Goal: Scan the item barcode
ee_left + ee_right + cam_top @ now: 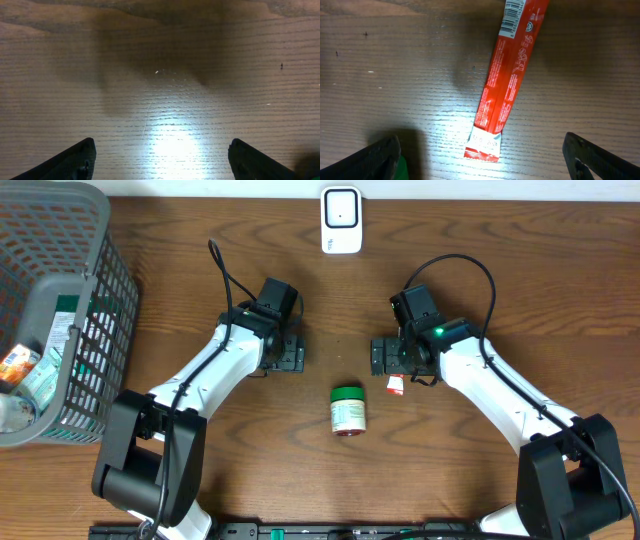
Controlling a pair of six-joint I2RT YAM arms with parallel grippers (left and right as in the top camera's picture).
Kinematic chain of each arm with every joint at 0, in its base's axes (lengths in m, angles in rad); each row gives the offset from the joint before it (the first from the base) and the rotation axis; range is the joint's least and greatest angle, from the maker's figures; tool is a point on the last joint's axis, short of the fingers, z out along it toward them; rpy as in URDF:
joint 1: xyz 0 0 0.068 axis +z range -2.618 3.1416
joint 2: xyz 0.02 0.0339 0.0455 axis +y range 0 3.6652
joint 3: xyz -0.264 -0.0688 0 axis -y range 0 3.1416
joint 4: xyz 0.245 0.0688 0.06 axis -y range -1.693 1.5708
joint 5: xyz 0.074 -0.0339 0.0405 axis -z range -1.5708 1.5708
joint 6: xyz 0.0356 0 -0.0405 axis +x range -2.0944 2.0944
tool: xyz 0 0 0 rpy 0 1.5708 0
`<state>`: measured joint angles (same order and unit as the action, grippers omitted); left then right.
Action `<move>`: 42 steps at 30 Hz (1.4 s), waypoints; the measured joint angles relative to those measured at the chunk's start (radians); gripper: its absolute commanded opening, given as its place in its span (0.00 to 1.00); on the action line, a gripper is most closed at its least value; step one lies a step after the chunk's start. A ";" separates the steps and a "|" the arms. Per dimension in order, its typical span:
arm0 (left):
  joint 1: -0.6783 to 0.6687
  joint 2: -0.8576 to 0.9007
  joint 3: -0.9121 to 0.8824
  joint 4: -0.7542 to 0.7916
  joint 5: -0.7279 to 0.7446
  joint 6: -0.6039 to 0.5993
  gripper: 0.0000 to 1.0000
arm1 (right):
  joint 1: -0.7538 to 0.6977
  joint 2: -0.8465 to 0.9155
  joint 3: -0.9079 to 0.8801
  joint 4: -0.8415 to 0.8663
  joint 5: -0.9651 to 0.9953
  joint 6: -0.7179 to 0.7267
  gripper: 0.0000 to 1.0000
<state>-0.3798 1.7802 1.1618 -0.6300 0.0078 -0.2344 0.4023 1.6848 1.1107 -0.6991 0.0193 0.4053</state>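
Left gripper (285,356) and right gripper (385,357) both gape wide, holding nothing.
Overhead, we see a green-lidded white jar (348,410) lying on the wooden bench (480,240) near both, a red stick packet (396,385) just beside the right one. Left wrist: bare wood between the fingers (75,162). Right wrist: the packet, barcode up, lies between the fingers.

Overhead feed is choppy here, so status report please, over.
Left hand, right hand open, empty. Red packet flat on table under right hand, barcode up. Green-capped bottle lies nearby, not blocking.
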 measured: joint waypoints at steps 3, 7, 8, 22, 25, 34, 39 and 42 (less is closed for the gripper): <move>0.000 0.000 0.000 0.003 0.000 0.000 0.85 | 0.000 0.000 0.000 0.005 -0.001 0.000 0.99; 0.000 0.000 0.000 0.010 0.000 -0.001 0.86 | 0.000 0.000 0.000 0.002 -0.016 0.000 0.99; 0.000 0.000 0.000 0.010 0.001 -0.005 0.86 | 0.000 0.000 0.000 0.002 -0.027 0.000 0.99; -0.008 0.000 0.002 0.005 0.026 -0.033 0.19 | -0.029 0.000 0.008 0.037 -0.080 -0.002 0.12; -0.008 0.000 0.053 -0.122 0.034 -0.028 0.10 | -0.064 0.001 0.050 -0.016 -0.092 -0.020 0.20; 0.064 0.000 0.695 -0.600 0.006 -0.005 0.45 | -0.126 0.003 0.363 -0.308 -0.101 -0.071 0.72; 0.153 -0.010 1.062 -0.694 -0.015 -0.002 0.48 | -0.105 0.003 0.497 -0.375 -0.170 -0.111 0.84; 0.243 -0.024 1.184 -0.704 -0.037 -0.009 0.53 | -0.068 0.003 0.505 -0.373 -0.228 -0.126 0.99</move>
<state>-0.1368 1.7557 2.3463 -1.3338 -0.0288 -0.2432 0.3347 1.6875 1.6157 -1.0725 -0.2085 0.2798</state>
